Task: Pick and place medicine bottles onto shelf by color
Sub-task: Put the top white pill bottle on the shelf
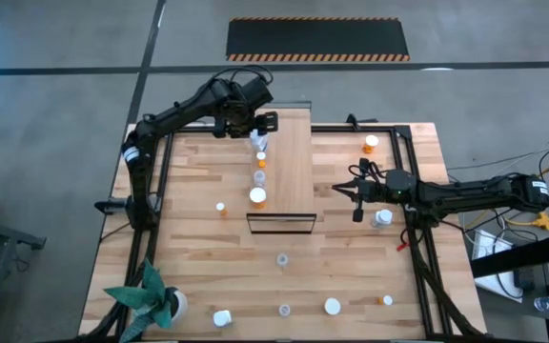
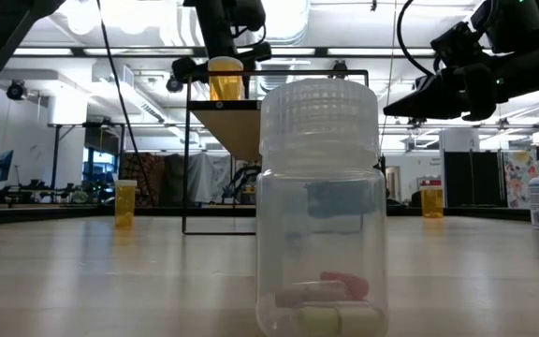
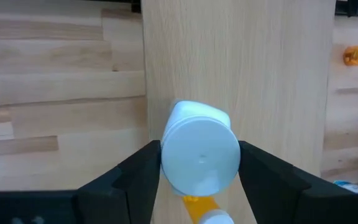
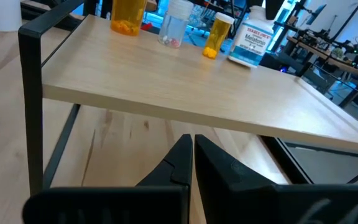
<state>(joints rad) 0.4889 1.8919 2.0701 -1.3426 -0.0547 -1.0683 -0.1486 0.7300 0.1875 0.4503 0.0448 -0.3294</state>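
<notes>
The shelf (image 1: pixel 295 167) is a pale narrow board on a dark frame, standing mid-table. Three bottles stand in a row along its left edge: a larger orange bottle (image 1: pixel 257 197), a small clear bottle (image 1: pixel 259 176) and a small orange bottle (image 1: pixel 261 160). At the far end of that row my left gripper (image 1: pixel 261 133) is part open around a white bottle with a blue label (image 4: pixel 250 40). My right gripper (image 1: pixel 343 188) is shut and holds nothing. It hovers right of the shelf, pointing under the board (image 4: pixel 192 149). More bottles stand scattered on the table. My left gripper (image 3: pixel 201 155) comes from above, pointing down, with one finger (image 3: pixel 145 168) on each side of the white bottle's top, at its white cap (image 3: pixel 201 146). The bottle stands upright. Its base rests on the shelf board near the far end (image 4: pixel 244 62).
On the table stand an orange bottle (image 1: pixel 372 143) far right, a white bottle (image 1: pixel 381 217) by my right arm, a small orange one (image 1: pixel 221 207), clear ones (image 1: pixel 281 258) (image 1: pixel 284 309) and several more along the near edge. A potted plant (image 1: pixel 151 300) fills the near left corner.
</notes>
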